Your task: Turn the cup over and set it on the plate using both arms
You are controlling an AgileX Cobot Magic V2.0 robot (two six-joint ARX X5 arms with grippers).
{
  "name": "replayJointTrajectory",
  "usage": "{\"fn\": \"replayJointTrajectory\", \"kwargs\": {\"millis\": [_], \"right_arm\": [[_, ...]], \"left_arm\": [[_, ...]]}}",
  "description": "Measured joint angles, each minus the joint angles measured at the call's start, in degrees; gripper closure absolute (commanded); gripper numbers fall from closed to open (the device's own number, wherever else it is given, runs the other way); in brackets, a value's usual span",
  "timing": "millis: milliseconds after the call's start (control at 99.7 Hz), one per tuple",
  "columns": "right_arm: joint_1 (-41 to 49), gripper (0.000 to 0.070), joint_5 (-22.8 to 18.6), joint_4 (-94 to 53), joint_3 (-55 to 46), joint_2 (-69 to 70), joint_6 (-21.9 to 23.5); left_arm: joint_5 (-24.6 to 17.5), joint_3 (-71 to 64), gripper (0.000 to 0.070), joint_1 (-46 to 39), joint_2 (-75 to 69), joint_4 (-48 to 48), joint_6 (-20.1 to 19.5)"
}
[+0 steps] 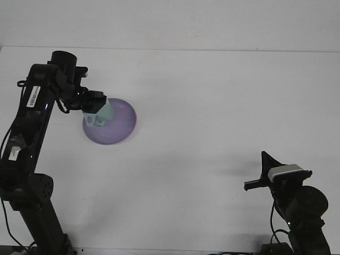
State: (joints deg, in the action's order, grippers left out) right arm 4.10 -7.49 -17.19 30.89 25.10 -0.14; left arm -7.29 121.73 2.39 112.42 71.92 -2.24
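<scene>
Cup [100,117]: pale green and translucent, it is hanging over the left part of the plate, tilted, with its upper end between the fingers of the left gripper; whether it is touching the plate I cannot tell.
Plate [121,127]: round and purple, it is lying flat on the table; this is the landmark for all places below.
Left gripper [95,106]: it is closing on the cup and holding it, just above the left edge of the plate.
Left arm [33,114]: it is standing to the left of the plate, rising steeply from its base at the near-left, bending at the top and reaching to the right and a little downward toward the plate; a white label is showing on its upper link.
Right gripper [264,171]: it is staying far to the right of the plate and nearer to the camera, well apart from it; if its fingers are open or closed I cannot tell.
Right arm [300,210]: it is sitting folded low, far right of the plate.
Table [223,106]: white, it is carrying the plate.
</scene>
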Motion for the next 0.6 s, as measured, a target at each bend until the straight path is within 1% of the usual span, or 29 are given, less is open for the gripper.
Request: {"fn": "replayJointTrajectory", "kwargs": {"millis": [160, 241, 602], "right_arm": [[0.00, 0.0700, 0.00, 0.00, 0.00, 0.00, 0.00], [0.00, 0.0700, 0.00, 0.00, 0.00, 0.00, 0.00], [0.00, 0.0700, 0.02, 0.00, 0.00, 0.00, 0.00]], "left_arm": [[0.17, 0.00, 0.0688, -0.26, 4.26, -1.60, 0.04], [1.25, 0.00, 0.0688, -0.11, 6.49, -2.08, 0.04], [1.36, -0.02, 0.0688, -0.13, 13.14, -4.31, 0.07]]}}
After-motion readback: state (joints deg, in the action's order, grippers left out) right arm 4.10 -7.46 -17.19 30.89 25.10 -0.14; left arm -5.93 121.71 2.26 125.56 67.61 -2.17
